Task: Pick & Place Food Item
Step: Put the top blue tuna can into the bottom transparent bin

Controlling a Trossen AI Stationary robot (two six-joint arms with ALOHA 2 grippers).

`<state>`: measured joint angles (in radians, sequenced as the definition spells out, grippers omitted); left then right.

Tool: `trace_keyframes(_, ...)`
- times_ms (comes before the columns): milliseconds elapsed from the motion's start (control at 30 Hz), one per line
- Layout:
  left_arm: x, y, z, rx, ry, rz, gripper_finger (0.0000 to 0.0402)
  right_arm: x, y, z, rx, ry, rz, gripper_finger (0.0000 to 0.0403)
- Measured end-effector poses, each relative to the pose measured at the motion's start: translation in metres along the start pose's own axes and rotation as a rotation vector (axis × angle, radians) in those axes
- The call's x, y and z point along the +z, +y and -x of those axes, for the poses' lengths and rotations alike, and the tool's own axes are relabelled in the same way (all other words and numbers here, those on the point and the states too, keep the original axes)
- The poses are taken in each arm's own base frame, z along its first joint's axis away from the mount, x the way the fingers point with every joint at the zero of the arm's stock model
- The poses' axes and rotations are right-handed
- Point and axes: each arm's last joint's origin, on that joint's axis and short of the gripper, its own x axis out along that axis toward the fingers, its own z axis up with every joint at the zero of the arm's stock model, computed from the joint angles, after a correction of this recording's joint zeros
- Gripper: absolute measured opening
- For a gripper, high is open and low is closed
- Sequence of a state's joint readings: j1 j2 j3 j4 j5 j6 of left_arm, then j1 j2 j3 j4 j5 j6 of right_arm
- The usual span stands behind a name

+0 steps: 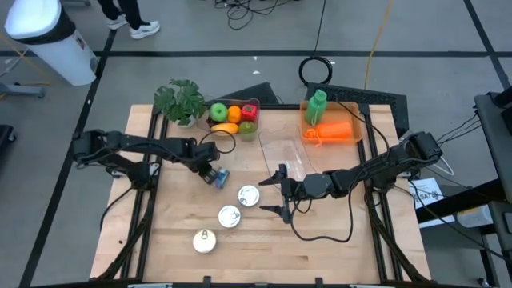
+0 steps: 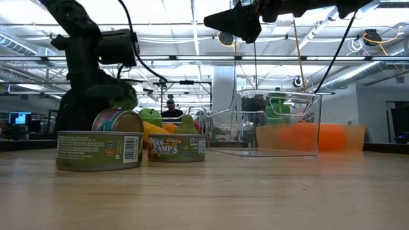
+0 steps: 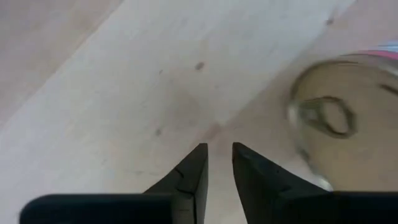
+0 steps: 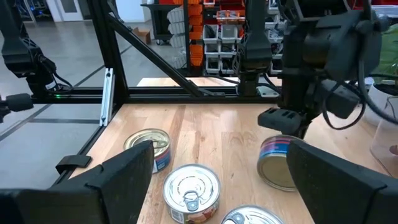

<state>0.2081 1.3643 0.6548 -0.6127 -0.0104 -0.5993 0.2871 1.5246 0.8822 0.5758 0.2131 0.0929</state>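
Overhead, the dark left gripper (image 1: 210, 174) is seen lowered to the light wooden table (image 1: 320, 240), just beside a tipped tin can with a blue-and-pink label (image 1: 220, 178) that lies on its side. In the left wrist view the two dark fingers (image 3: 193, 174) are nearly closed, a narrow gap being left between them, and nothing is held; the can's silver pull-tab lid (image 3: 329, 118) is seen just beside them. The dark right gripper (image 1: 280, 194) is held above the table centre with its jaws spread wide and empty. Three upright tin cans are set in a diagonal row: a silver-topped can (image 1: 249, 195) near the right gripper, a second silver-topped can (image 1: 230, 216) below it in the overhead view, and a third can with a pull tab (image 1: 205, 241) nearest the table's front edge. A clear plastic container (image 1: 284, 155) stands behind the right gripper, well apart from the cans. At the rear of the table are placed a small green potted plant (image 1: 180, 99), a clear tray of coloured fruit (image 1: 234, 117), and an orange bin (image 1: 332, 128) holding a green bottle (image 1: 317, 107). In the level view an olive-labelled can (image 2: 99, 150) is shown nearest the camera. A white cylindrical bin (image 1: 50, 40) stands on the floor beyond the table.
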Motion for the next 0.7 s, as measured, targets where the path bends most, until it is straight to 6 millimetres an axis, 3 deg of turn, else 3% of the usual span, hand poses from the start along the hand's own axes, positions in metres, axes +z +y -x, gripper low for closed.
trace_keyframes(233, -0.013, -0.015, 0.036, -0.079, -0.174, -0.069, 0.0081, 0.0, 0.0, 0.0, 0.0, 0.005, 0.001, 0.0345)
trace_keyframes(433, -0.045, -0.04, 0.07, -0.187, -0.369, -0.097, 0.0081, -0.002, 0.0, 0.0, -0.001, 0.017, 0.004, 0.0345)
trace_keyframes(600, -0.071, -0.07, 0.075, -0.293, -0.456, -0.117, 0.0082, -0.002, 0.0, 0.0, -0.002, 0.015, 0.003, 0.0345)
trace_keyframes(700, -0.078, -0.084, 0.062, -0.259, -0.473, -0.097, 0.0092, -0.001, 0.0, 0.0, -0.003, 0.011, 0.002, 0.0345)
